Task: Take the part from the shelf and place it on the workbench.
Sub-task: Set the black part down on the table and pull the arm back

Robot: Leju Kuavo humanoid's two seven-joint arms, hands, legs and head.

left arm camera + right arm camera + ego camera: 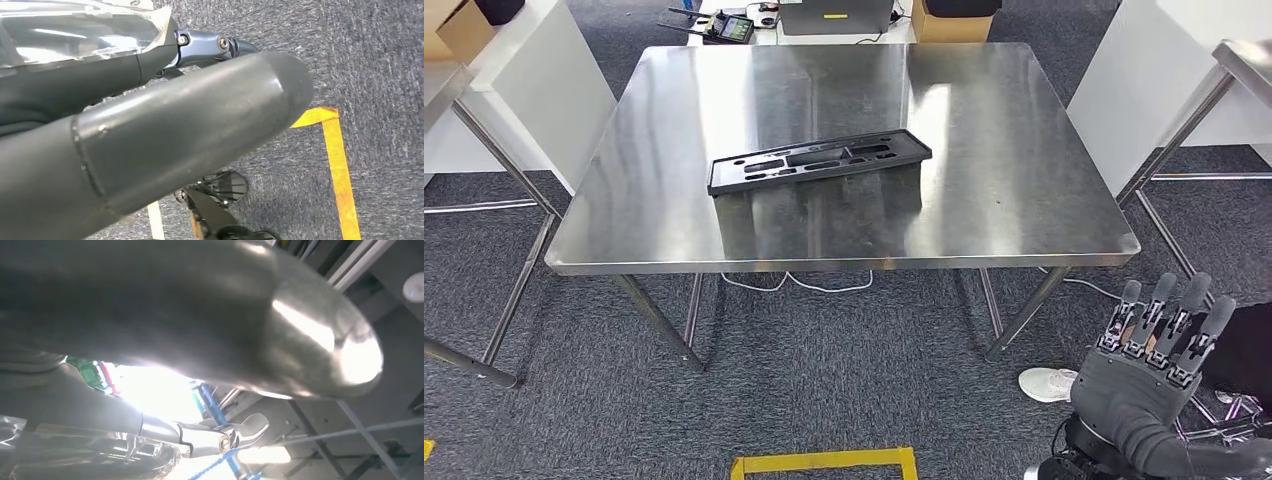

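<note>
Part (819, 161) lies mid-worktop (1024, 200), placement judged complete; right hand (1149, 385) empty, fingers (1162, 310) spread; left hand (150, 150) indeterminate.

part (819, 160): black
workbench (984, 150): shiny silver steel
carpet (844, 370): speckled dark grey
floor tape (824, 462): yellow
right hand (1146, 375): grey, with darker fingers
cable (799, 284): white
shoe (1046, 383): white
boxes (454, 25): brown cardboard

Right robot hand (1159, 375) — wrist cut by the frame edge, thumb visible.
</note>
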